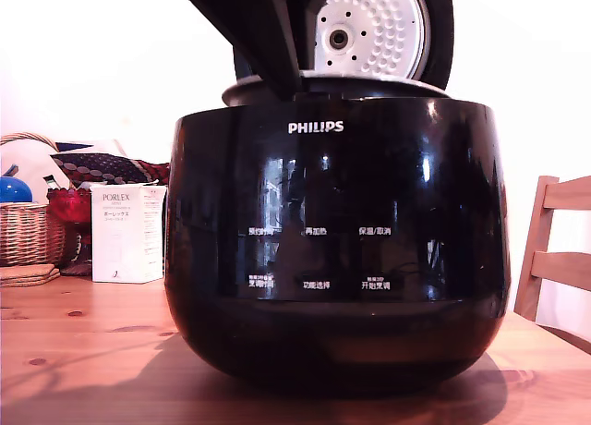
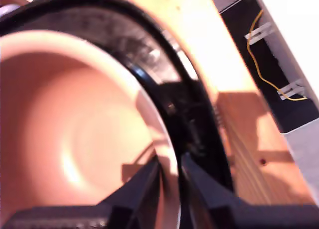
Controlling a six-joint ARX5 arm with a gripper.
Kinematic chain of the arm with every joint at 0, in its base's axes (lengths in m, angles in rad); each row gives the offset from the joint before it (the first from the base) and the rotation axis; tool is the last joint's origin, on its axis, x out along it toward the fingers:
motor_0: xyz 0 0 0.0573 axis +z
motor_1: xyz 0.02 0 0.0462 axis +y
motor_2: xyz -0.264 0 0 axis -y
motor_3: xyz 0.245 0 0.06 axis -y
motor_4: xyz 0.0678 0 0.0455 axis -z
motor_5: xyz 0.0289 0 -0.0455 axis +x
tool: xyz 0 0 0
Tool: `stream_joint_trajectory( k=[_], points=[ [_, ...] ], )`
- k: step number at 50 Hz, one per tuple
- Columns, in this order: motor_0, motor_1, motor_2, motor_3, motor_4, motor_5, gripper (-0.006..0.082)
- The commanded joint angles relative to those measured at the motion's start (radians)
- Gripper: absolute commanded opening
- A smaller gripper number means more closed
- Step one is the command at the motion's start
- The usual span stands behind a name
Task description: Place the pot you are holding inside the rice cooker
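While the hand (image 2: 172, 186) is clamping the pot (image 2: 75, 139) by its rim, one finger inside and one outside, the pot's sitting low in the cooker (image 1: 332, 259), just the rim poking above. The lid (image 1: 374, 23) is standing open behind, and the cooker's sitting on the desk (image 1: 83, 351).

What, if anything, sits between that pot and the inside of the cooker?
Nothing visible does. The lid is swung up, and the pot, its rim pinched by the gripper, is at the mouth of the rice cooker.
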Motion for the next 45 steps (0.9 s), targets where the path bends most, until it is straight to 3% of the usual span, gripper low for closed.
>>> stream_joint_trajectory(
  k=[1, 11, 22, 45],
  points=[
    [-0.026, 0.007, 0.004, -0.019, 0.022, -0.001, 0.012],
    [-0.026, 0.006, 0.004, -0.032, -0.017, -0.01, 0.019],
    [-0.023, -0.006, 0.01, -0.077, -0.107, -0.012, 0.019],
    [-0.019, -0.013, 0.137, -0.11, -0.135, -0.117, 0.0188]
  ],
)
